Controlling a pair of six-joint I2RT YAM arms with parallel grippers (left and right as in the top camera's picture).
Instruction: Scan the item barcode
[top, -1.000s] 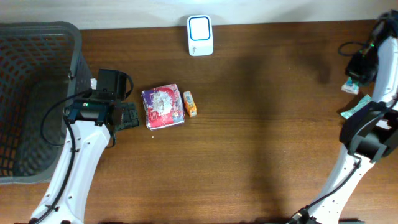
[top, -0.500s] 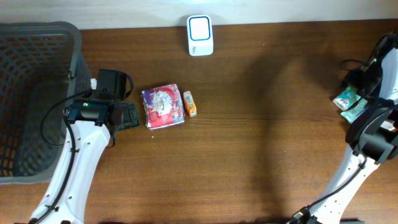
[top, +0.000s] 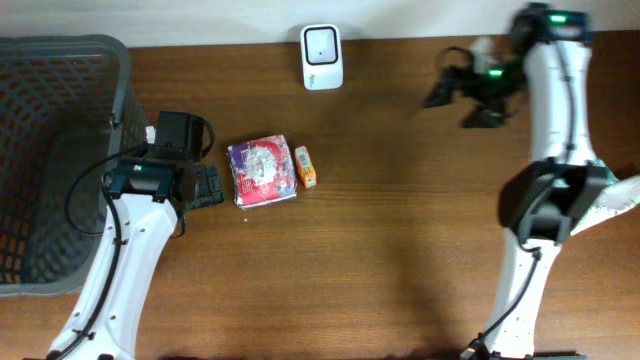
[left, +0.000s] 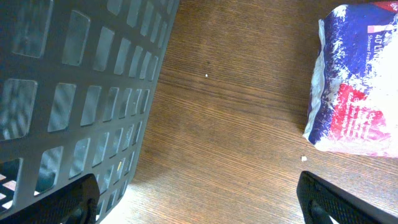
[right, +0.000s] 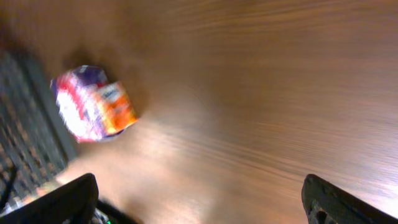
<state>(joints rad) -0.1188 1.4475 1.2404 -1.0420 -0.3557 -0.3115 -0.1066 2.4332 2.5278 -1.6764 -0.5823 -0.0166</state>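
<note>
One packet (top: 263, 172) | crinkled | blue, red, white | orange box (top: 306, 166) beside

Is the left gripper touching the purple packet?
Apart. The left wrist view shows bare table between the left gripper and the packet; the overhead view agrees.

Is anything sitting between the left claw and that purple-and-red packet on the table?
Nothing visible. The left gripper is open right beside the packet, with only bare table between them. The small orange box lies on the packet's far side.
</note>
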